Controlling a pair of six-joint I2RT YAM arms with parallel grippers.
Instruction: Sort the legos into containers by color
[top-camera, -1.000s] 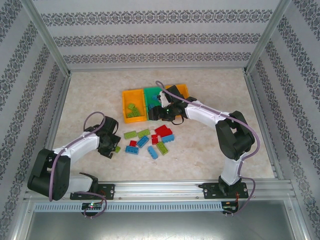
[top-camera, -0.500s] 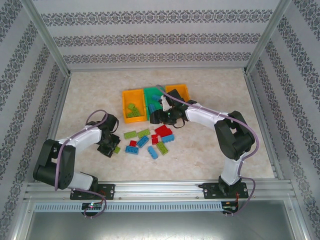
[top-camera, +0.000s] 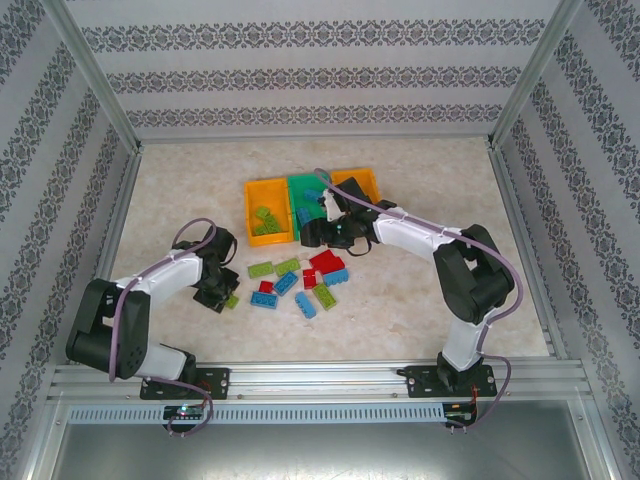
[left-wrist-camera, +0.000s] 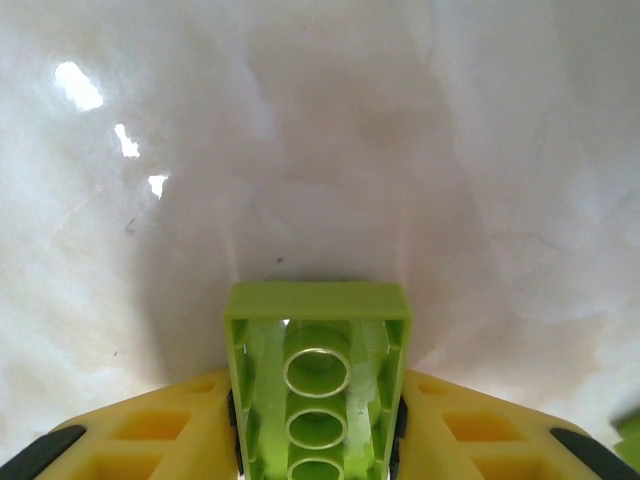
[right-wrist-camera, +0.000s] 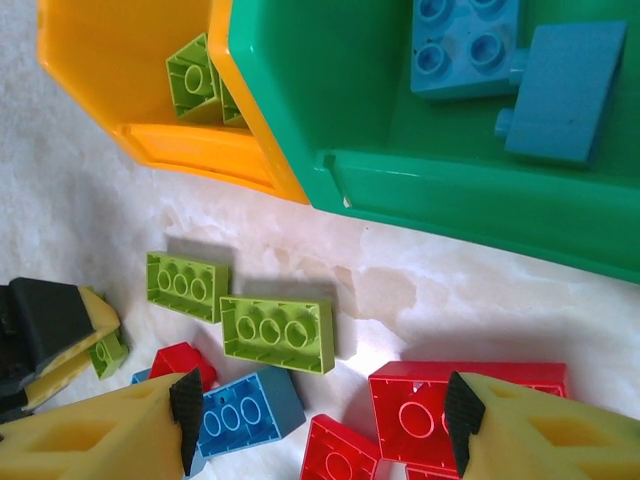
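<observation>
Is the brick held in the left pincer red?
No, the brick clamped in the left pincer is lime green, its hollow underside toward the camera.

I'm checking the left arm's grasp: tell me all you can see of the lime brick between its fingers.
The lime brick is glossy plastic, seen from its hollow underside, with round tubes in a row. The left gripper clamps its long sides between yellow fingers; it juts forward over the pale table.
</observation>
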